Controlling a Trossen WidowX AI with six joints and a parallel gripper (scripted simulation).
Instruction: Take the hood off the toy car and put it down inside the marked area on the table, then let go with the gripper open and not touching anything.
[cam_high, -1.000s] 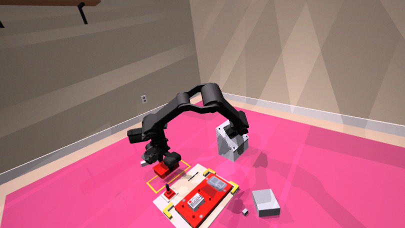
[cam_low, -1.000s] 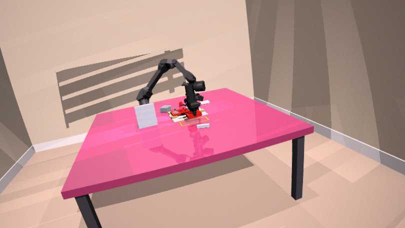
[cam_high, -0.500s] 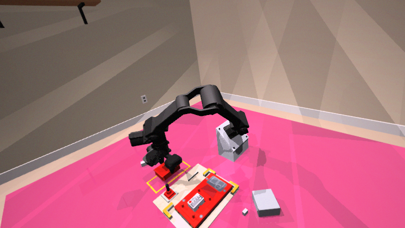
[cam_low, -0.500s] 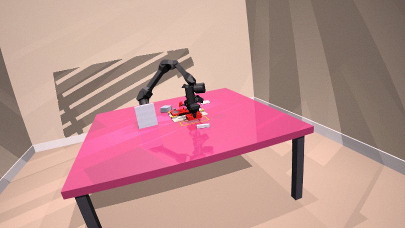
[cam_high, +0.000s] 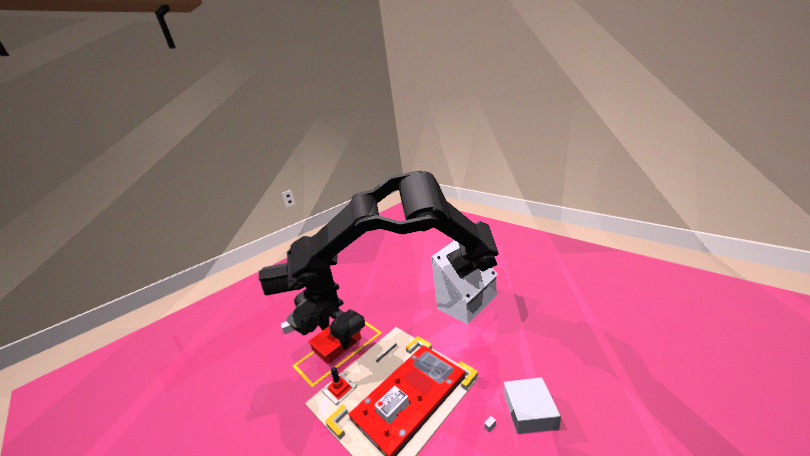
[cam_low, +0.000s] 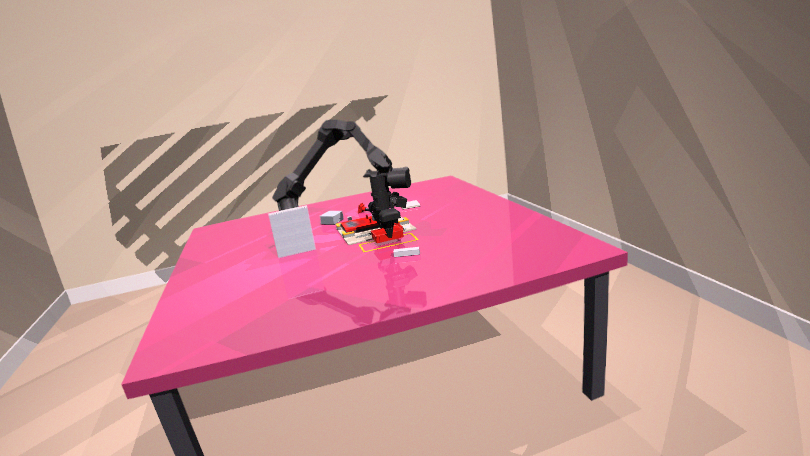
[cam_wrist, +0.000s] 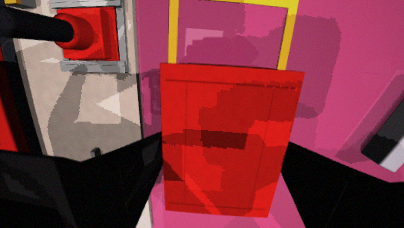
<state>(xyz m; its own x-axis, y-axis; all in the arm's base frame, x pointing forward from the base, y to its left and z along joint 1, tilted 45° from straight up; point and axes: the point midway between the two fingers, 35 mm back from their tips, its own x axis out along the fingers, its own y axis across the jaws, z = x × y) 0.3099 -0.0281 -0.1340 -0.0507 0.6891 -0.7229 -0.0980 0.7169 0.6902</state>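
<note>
The hood is a red rectangular panel (cam_high: 324, 345) (cam_low: 379, 235) (cam_wrist: 225, 107). My gripper (cam_high: 335, 338) (cam_low: 388, 232) (cam_wrist: 221, 141) is shut on it, with a black finger at each long side in the wrist view. The hood hangs low over the marked area, a yellow outline (cam_high: 302, 376) (cam_low: 391, 245) (cam_wrist: 173, 30) on the pink table. It covers part of the outline in the wrist view, and its exact height is hard to tell. The red toy car (cam_high: 439, 388) (cam_low: 352, 226) lies on a pale board with its grey engine block (cam_high: 391, 405) uncovered.
A red base with a black upright knob (cam_high: 338, 388) (cam_wrist: 90, 37) stands on the board beside the marked area. A white block (cam_high: 286, 327) (cam_low: 406, 252) (cam_wrist: 395, 156) lies on the outline's other side. A grey box (cam_high: 531, 402) (cam_low: 331, 217) and small cube (cam_high: 490, 423) lie beyond the car.
</note>
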